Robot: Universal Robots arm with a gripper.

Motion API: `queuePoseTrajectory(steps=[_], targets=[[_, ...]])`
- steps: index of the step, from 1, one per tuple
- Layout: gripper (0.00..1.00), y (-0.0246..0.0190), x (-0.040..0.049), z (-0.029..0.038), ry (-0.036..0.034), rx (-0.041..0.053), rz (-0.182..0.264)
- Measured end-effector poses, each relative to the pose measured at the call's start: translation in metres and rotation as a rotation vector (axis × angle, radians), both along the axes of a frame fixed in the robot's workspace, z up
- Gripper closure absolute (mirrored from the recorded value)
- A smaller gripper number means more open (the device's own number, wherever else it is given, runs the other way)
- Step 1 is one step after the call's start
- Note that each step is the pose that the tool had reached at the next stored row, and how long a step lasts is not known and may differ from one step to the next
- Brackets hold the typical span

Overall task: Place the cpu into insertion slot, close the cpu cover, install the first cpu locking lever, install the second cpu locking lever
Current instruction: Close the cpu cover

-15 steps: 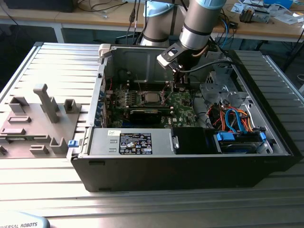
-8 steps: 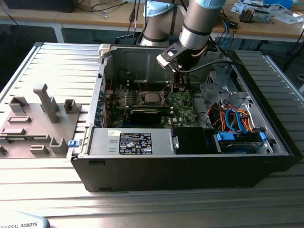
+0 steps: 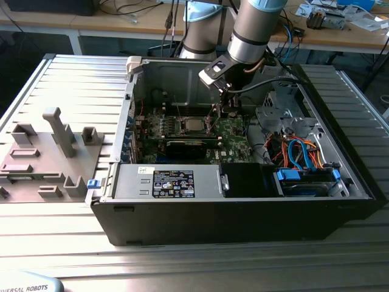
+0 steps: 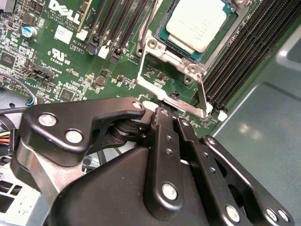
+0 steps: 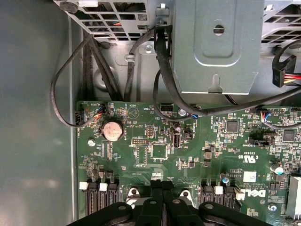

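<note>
The cpu (image 4: 200,23) lies flat in the insertion slot (image 4: 164,36), its silver-grey top bare; in the exterior view the cpu (image 3: 194,126) sits mid-board. The cpu cover (image 4: 143,66) is swung open beside the slot, and green board shows through its square opening. My gripper (image 4: 171,117) is shut, with its black fingertips (image 4: 162,115) at the cover's free edge; I cannot tell whether they pinch it. A thin silvery lever (image 4: 201,94) stands up along the cover's side. In the exterior view the gripper (image 3: 226,112) reaches into the case to the exterior view's right of the cpu.
Black memory slots (image 4: 235,52) run beside the socket. A long black expansion card (image 3: 182,146) and the power supply (image 3: 170,181) lie nearer the case front. A grey drive cage (image 5: 216,42) and black cables (image 5: 160,70) hang over the board's edge.
</note>
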State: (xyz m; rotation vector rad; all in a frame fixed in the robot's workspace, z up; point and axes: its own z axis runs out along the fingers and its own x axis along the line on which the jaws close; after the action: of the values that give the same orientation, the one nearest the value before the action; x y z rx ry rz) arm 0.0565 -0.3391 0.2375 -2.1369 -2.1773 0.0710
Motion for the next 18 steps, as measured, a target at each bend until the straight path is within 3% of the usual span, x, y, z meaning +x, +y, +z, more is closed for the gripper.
queuePoseTrajectory(steps=[18], targets=[[0.89, 0.0000, -0.0029, -0.0003, -0.0001, 0.0000, 0.000]])
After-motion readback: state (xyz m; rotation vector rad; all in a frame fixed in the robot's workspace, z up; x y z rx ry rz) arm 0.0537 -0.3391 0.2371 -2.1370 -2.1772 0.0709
